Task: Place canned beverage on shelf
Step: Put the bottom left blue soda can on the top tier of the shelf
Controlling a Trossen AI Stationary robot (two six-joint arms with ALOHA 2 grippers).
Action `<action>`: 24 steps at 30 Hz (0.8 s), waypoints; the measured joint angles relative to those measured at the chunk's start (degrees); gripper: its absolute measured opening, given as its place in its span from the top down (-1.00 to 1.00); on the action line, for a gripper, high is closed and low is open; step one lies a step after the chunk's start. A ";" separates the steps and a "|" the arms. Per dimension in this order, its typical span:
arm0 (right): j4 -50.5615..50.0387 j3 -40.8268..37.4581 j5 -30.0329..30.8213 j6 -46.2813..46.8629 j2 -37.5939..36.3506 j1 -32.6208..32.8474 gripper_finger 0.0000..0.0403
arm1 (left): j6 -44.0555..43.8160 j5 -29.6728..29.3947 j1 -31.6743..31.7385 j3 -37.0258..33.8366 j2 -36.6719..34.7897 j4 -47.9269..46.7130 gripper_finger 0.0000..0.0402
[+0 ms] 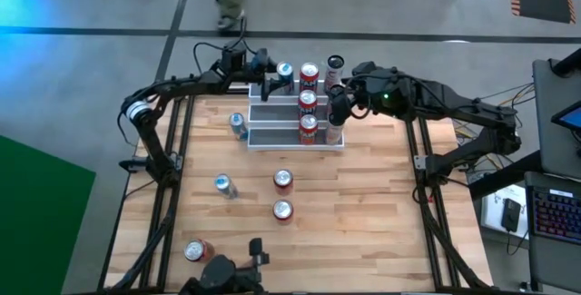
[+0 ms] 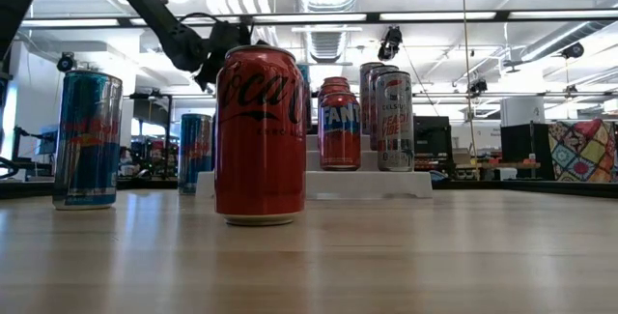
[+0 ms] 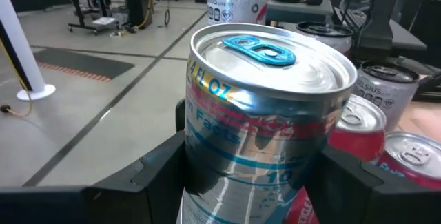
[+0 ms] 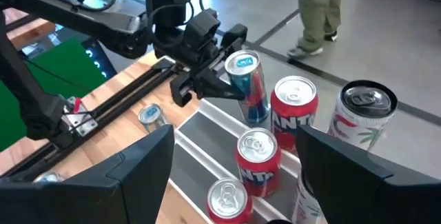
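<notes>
The left gripper (image 1: 275, 81) is closing its fingers around a slim blue-and-silver can (image 4: 244, 86) at the top step of the shelf (image 1: 272, 121), just beside the red Fanta can (image 4: 295, 110) on that step. In the left wrist view the can (image 3: 265, 124) is filling the space between the dark fingers (image 3: 155, 172), standing upright. Doing this step well probably means lowering the can until its base is sitting flat on the grey tread, well in from the step's edge, then parting the fingers without nudging the red neighbour. The right gripper (image 1: 338, 104) is hovering with fingers spread over the shelf's right end, near the tall pale cans (image 1: 334, 130), holding nothing. Other cans are waiting on the wooden table (image 1: 363, 213).
</notes>
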 joint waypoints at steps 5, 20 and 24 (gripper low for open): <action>-0.09 0.00 -0.03 0.88 0.08 0.02 -0.44 | -0.27 1.33 0.91 4.79 1.77 -6.66 -0.15; -1.31 0.00 0.09 2.33 0.02 -0.09 -0.44 | 0.38 4.76 1.57 9.32 4.50 -14.63 -0.15; -1.31 0.00 0.11 2.24 0.01 -0.37 -0.44 | 1.07 4.89 1.59 8.84 4.45 -14.26 -0.16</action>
